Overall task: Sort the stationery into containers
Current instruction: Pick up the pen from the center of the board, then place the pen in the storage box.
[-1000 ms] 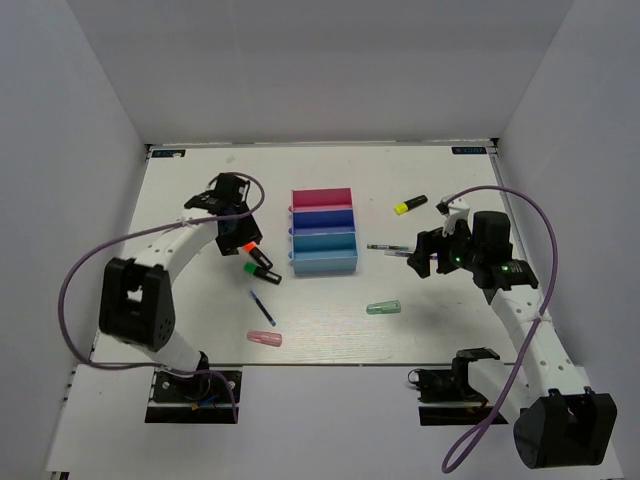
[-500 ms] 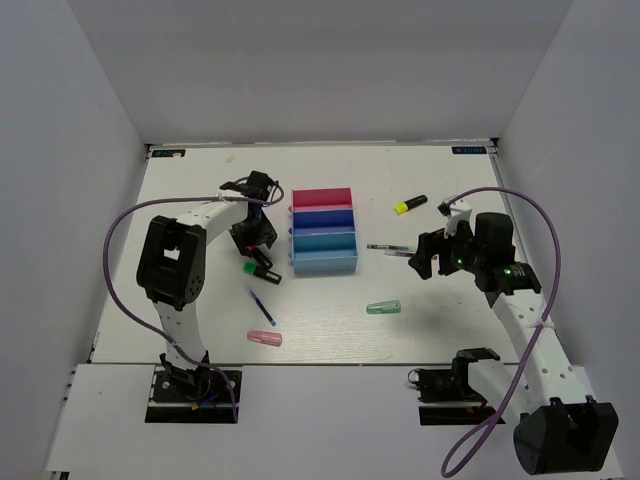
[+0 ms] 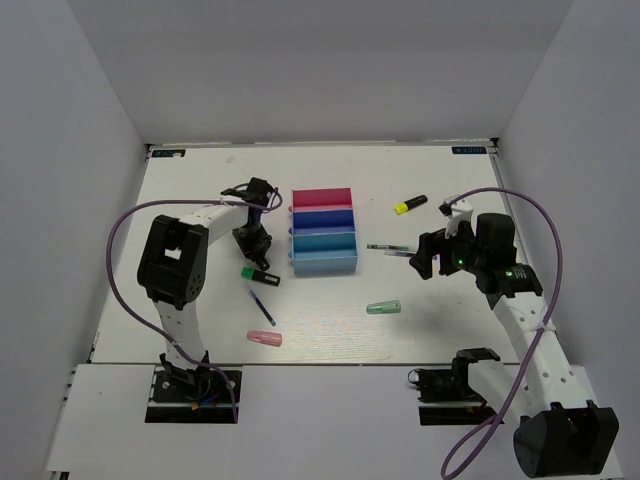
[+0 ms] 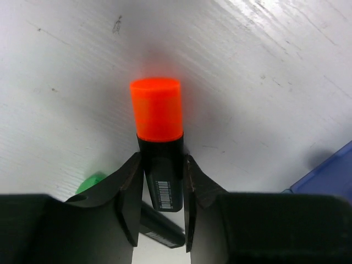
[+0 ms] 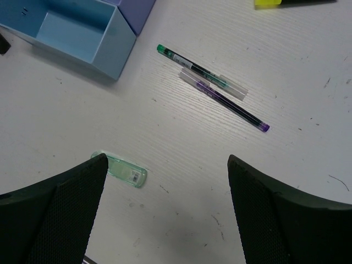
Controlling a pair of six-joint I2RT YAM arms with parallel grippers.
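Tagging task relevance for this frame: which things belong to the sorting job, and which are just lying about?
Job:
orange-capped highlighter, held in the left end effector
green-capped highlighter
yellow-capped highlighter
blue pen
two pens right of the trays
pink capsule
mint capsule
three trays

Not job:
purple cables
corner labels

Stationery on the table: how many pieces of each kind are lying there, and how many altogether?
Highlighters: 3 (orange highlighter, green highlighter, yellow highlighter)
Pens: 3 (blue pen, green-tipped pen, purple pen)
Capsule pieces: 2 (pink capsule, mint-green capsule)
Total: 8
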